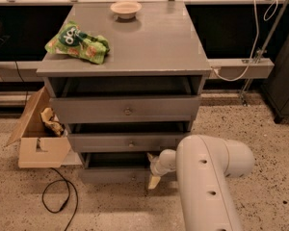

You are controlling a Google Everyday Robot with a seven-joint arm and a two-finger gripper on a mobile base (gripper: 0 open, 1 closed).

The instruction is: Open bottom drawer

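Note:
The grey cabinet has three drawers. The bottom drawer (114, 174) has the shortest front and sits just above the floor. It stands a little out, with a dark gap above its front. Its knob does not show. My gripper (154, 176) is at the right end of that front, low near the floor, at the tip of my white arm (207, 177). The middle drawer (127, 142) and the top drawer (125, 110) also stand slightly out, each with a small knob at centre.
A green snack bag (79, 43) and a small bowl (125, 8) lie on the cabinet top (154, 47). An open cardboard box (38, 138) stands on the floor to the left, with a black cable (58, 196) in front of it. A white cable (241, 66) hangs at the right.

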